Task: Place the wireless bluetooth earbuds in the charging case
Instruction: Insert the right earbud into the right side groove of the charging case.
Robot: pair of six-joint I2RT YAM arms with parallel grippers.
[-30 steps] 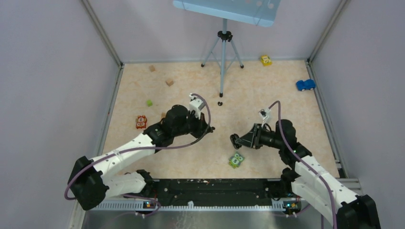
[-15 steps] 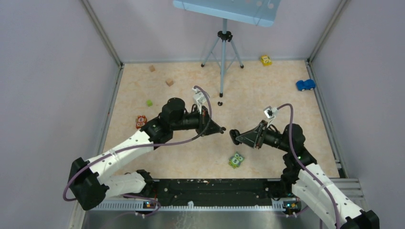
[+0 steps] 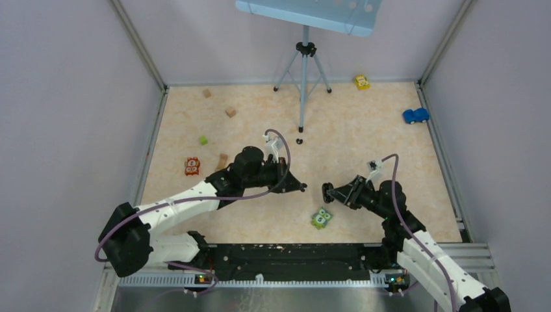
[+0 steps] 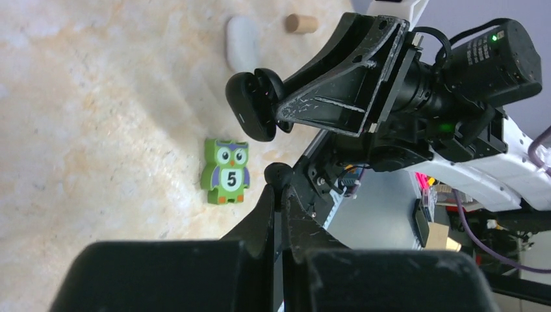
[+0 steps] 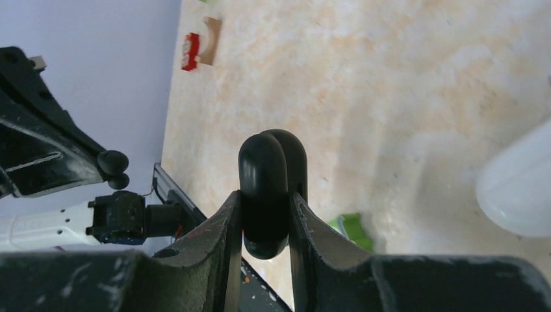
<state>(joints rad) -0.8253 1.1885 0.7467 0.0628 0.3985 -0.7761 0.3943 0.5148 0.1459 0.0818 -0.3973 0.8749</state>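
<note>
My left gripper [image 3: 301, 186] is shut on a tiny black earbud [image 4: 278, 174], which sticks out past the fingertips [image 4: 278, 192]. My right gripper [image 3: 329, 192] is shut on a black pebble-shaped charging case [image 5: 263, 166] and holds it edge-on above the table. In the left wrist view the case [image 4: 252, 104] hangs just above and left of the earbud, a short gap apart. The two grippers face each other at mid-table. In the right wrist view the earbud [image 5: 113, 162] shows at the far left. A white case [image 4: 242, 40] lies on the table beyond.
A green owl block [image 3: 321, 218] lies just near of the grippers. A tripod [image 3: 303, 71] stands at the back, with a small black object [image 3: 299, 140] by its foot. Wooden cubes [image 3: 230, 112], a red block [image 3: 192, 166], a blue car [image 3: 415, 116] and a yellow block [image 3: 361, 82] are scattered around.
My left gripper has swung right and slightly nearer with the earbud. My right arm has drawn back and lower with the case. The tips stay close and facing.
</note>
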